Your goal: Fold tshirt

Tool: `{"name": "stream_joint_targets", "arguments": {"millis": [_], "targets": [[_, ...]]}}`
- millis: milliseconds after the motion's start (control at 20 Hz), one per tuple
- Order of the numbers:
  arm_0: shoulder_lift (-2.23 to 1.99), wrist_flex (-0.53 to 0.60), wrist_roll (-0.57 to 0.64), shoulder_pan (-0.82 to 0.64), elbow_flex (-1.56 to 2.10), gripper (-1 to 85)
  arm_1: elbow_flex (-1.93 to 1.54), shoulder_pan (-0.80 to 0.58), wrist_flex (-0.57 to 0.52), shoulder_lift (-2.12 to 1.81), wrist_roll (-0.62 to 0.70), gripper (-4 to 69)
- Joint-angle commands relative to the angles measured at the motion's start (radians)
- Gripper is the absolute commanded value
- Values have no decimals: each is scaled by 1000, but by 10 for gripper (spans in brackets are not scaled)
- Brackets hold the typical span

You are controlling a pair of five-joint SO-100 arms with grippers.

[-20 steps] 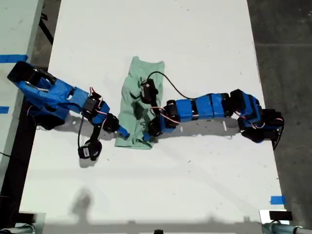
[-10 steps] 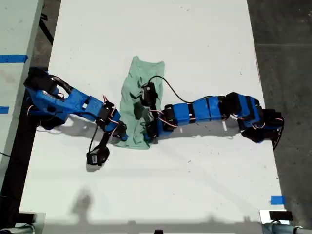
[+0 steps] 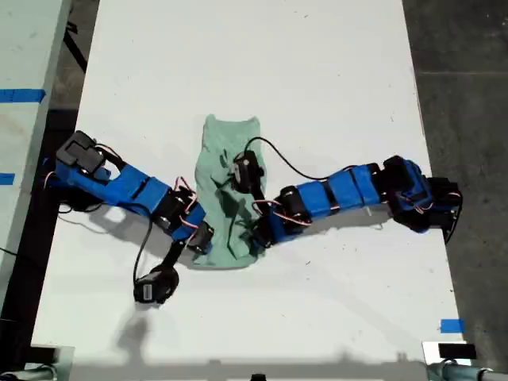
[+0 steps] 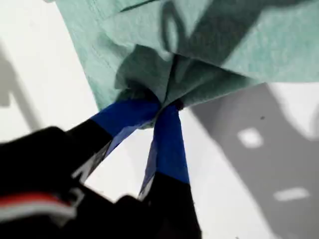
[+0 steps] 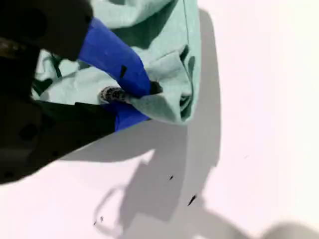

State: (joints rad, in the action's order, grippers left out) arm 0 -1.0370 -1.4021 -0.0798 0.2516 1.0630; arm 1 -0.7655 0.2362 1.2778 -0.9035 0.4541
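Starting from the exterior view's left, one blue-and-black arm (image 3: 127,186) is stretched to one near corner of the pale mint-green cotton tshirt (image 3: 226,151). The narrow, bunched cloth is spread between the two arm tips and beyond them on the white table (image 3: 317,79). A second blue arm (image 3: 341,190) is brought to the opposite corner. Which arm is which cannot be told. My first gripper (image 4: 162,107) is clenched on a gathered hem, the fabric fanning out ahead of its jaws. My second gripper (image 5: 142,97) is clamped on a doubled corner. Both corners are likely held so the edge can be carried over as one fold.
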Motion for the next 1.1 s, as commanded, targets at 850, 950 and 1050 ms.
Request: {"name": "stream_joint_targets", "arguments": {"millis": [850,950,1050], "targets": [[-313,-186,373,-614,-58,81,-8,-554,60,-250,370,46],[-374,-218,385,-739,-14,311,-18,-644,44,-293,446,439],[-483,-232,426,-930,69,326,-58,-773,64,-387,506,370]]}}
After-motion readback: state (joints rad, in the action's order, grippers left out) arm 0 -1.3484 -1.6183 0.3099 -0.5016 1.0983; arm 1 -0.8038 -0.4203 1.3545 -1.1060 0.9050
